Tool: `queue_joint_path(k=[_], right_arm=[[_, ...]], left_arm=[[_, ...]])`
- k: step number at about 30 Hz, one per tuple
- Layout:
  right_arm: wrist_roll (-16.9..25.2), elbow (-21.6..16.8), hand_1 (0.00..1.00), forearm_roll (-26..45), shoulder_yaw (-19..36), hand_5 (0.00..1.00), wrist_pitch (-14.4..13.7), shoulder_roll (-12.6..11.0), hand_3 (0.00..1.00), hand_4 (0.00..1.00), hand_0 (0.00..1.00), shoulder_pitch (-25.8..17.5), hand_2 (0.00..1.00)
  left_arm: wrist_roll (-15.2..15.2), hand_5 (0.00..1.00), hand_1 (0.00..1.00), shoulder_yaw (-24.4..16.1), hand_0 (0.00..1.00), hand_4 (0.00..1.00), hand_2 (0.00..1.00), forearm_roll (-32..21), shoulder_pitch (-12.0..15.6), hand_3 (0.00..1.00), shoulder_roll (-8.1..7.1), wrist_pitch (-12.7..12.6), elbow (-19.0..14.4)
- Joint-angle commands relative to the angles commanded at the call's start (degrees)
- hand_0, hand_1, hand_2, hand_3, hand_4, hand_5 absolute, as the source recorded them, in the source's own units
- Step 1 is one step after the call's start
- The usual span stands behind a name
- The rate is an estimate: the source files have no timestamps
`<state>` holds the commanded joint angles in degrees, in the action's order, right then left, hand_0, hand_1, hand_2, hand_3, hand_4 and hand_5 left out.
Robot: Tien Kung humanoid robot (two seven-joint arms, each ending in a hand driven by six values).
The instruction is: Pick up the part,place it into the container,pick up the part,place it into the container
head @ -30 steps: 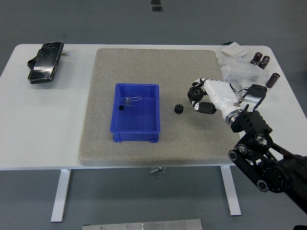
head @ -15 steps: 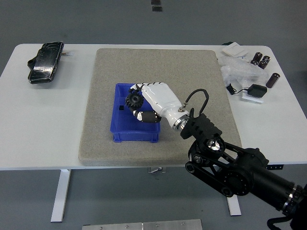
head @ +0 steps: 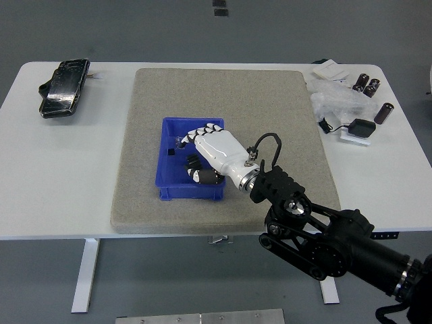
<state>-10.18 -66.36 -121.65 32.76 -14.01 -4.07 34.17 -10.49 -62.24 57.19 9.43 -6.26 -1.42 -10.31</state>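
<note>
The blue container (head: 169, 185) stands on the grey mat (head: 155, 101) left of centre. My right hand (head: 192, 154), white with black finger joints, reaches from the lower right and hangs over the container's right half. Its fingers are spread and extended. A black gear part (head: 192, 163) lies in the container just below the palm, between fingers and thumb, and looks free of them. A small clear clip-like item (head: 180, 142) lies at the container's back. The second gear seen earlier on the mat is hidden behind my wrist.
A black device (head: 64, 88) lies at the table's far left. At the far right are a clear plastic bag (head: 334, 101), several black cylinders (head: 370, 84), a black pad (head: 358, 128) and a white card (head: 329, 69).
My right hand carried the gear from the mat's right side over to the container, lowered into it, and its fingers opened; the gear now lies in the container.
</note>
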Motion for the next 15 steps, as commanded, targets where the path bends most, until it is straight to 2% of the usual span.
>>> queue_joint_path(k=[3, 4, 9, 10, 15], right_arm=[[1.06, -0.40, 0.887, 2.05, 0.97, 0.311, -0.93, -0.07, 0.781, 0.681, 0.966, -0.64, 0.853], [1.90, -0.73, 0.892, 3.46, 1.75, 0.353, -1.73, -0.09, 0.816, 0.760, 0.972, -1.14, 0.857], [5.59, -1.71, 0.892, 10.34, 7.88, 0.353, -6.69, -0.52, 0.816, 0.760, 0.972, -4.37, 0.857], [5.78, -1.15, 0.862, 11.54, 9.36, 0.358, -7.24, -0.94, 0.797, 0.752, 0.937, -4.77, 0.838], [6.23, 3.32, 0.862, 15.11, 14.67, 0.358, -8.10, -3.12, 0.797, 0.752, 0.937, -5.24, 0.838]], left_arm=[[0.00, 0.257, 0.566, 0.00, 0.641, 0.690, 0.563, 0.04, -0.01, 0.610, 0.00, 0.00, 0.00], [0.00, 0.255, 0.567, -0.02, 0.641, 0.689, 0.563, 0.08, 0.00, 0.611, 0.01, 0.00, 0.00], [0.01, 0.255, 0.567, 0.18, 0.641, 0.689, 0.563, -0.11, 0.10, 0.611, 0.12, 0.01, 0.00], [0.01, 0.254, 0.567, 0.20, 0.642, 0.689, 0.563, -0.16, 0.13, 0.611, 0.15, -0.01, 0.00], [-0.02, 0.254, 0.567, 0.21, 0.642, 0.689, 0.563, -0.24, 0.16, 0.611, 0.18, -0.06, 0.00]])
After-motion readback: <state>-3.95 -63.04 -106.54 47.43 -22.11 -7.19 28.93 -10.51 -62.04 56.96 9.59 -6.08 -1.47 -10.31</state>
